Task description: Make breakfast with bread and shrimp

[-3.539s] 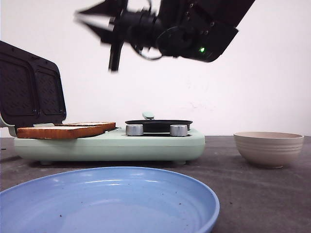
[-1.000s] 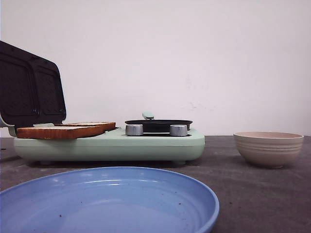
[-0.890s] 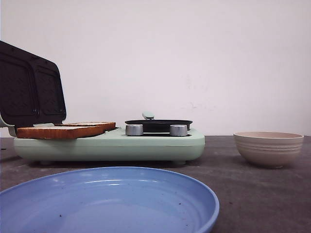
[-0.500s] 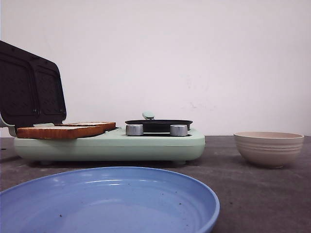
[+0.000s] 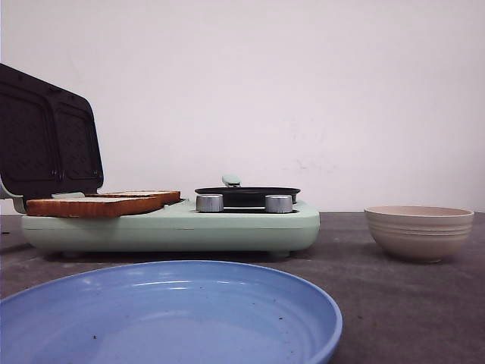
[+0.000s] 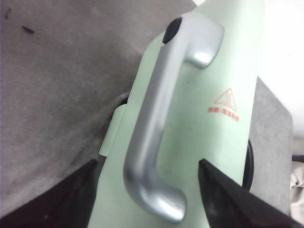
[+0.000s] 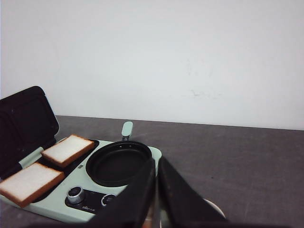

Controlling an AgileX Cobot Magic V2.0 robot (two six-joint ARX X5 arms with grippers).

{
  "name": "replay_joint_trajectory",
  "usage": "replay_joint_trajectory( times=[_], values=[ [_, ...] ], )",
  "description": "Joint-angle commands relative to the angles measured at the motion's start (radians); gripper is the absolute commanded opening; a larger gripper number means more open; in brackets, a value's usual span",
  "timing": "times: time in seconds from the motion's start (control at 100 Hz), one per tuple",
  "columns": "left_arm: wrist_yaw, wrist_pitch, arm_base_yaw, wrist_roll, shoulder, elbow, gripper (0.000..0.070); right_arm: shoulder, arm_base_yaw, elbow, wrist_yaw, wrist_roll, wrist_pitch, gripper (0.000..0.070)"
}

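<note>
Left gripper (image 6: 147, 190) spread open astride the lid handle (image 6: 156, 128); right gripper (image 7: 156, 199) closed, empty; bread (image 7: 47, 166) beside the pan (image 7: 118, 164).

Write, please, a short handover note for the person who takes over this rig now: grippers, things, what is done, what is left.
Left gripper: open, its fingers on either side of the silver handle of the mint-green sandwich maker's raised lid, not gripping.
Right gripper: shut, empty, raised above the table.
Two square white bread slices with brown crust lie on the open sandwich plate. The black round pan is empty.
The beige ribbed bowl stands at the right; no shrimp visible from here. The blue plate is empty.
Left: shrimp, closing the lid, plating.
</note>
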Motion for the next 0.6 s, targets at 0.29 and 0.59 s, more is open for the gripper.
replay_joint_trajectory(
  times=[0.29, 0.59],
  values=[
    [0.018, 0.035, -0.053, -0.022, 0.053, 0.023, 0.0326, 0.006, 0.005, 0.004, 0.0, 0.048, 0.008, 0.0],
    [0.018, 0.06, -0.073, -0.001, 0.055, 0.023, 0.0, 0.006, 0.005, 0.004, 0.0, 0.052, 0.008, 0.0]
  ],
)
